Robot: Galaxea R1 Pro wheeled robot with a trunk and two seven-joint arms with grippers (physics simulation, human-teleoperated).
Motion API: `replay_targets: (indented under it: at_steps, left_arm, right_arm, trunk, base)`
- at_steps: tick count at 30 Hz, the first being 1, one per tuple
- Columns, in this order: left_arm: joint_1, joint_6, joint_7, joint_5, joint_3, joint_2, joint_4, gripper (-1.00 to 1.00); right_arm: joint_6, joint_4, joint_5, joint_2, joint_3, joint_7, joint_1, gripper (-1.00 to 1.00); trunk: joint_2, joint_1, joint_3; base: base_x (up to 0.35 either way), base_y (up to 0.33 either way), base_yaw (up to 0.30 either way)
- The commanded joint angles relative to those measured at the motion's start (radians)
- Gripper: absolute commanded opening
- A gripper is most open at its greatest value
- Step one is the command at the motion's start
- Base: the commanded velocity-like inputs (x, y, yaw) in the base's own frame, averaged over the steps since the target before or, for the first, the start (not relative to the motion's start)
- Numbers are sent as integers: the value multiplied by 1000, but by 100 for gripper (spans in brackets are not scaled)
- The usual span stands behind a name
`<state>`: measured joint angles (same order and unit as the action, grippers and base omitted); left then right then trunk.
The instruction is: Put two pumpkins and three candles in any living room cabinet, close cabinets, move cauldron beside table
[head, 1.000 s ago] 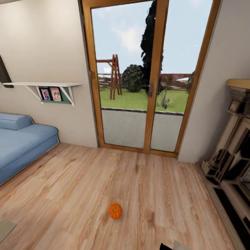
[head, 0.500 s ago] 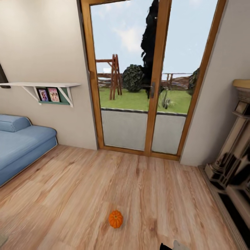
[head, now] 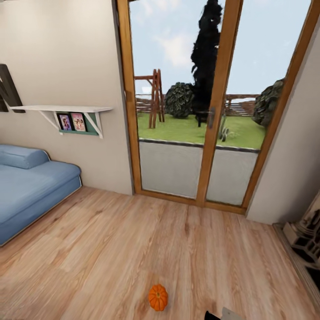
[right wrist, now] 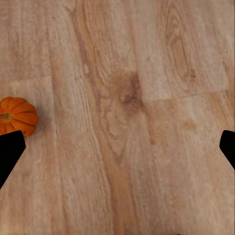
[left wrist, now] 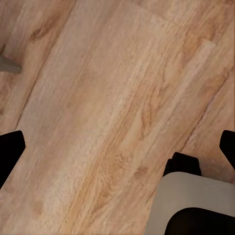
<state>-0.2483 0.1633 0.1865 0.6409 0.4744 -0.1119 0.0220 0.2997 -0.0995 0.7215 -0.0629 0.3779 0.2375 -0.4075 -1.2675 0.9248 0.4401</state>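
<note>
A pale wooden plank floor (head: 111,249) is spread across the lower frame, a wood-framed glass door (head: 209,102) at upper centre and a blue sofa (head: 26,191) at left. One small orange ribbed pumpkin (head: 158,297) is seen at bottom centre. Both grippers are held spread, gripping nothing. The base should be stopped short, so the right gripper (right wrist: 117,156) can be lowered squarely over the pumpkin.

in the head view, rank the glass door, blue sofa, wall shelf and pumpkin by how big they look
1. glass door, by far the largest.
2. blue sofa, though cut off at the picture's edge.
3. wall shelf.
4. pumpkin, the smallest, even though it lies nearest the camera on the wooden floor.
</note>
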Motion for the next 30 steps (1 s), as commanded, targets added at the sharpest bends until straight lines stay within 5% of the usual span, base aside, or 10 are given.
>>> replay_targets:
  at_steps: [1, 17, 30]
  left_arm:
    - [0, 1, 4, 6, 9, 0, 1, 100]
    - [0, 1, 4, 6, 9, 4, 1, 100]
    - [0, 1, 4, 6, 9, 5, 1, 100]
  right_arm:
    - [3, 0, 7, 0, 9, 5, -1, 100]
    - [3, 0, 8, 0, 9, 5, -1, 100]
    - [3, 0, 9, 0, 9, 5, -1, 100]
  trunk:
    - [-1, 1, 1]
    - [-1, 1, 1]
    - [-1, 1, 1]
  base:
    - [295, 115, 281]
    - [275, 25, 150]
    - [55, 0, 173]
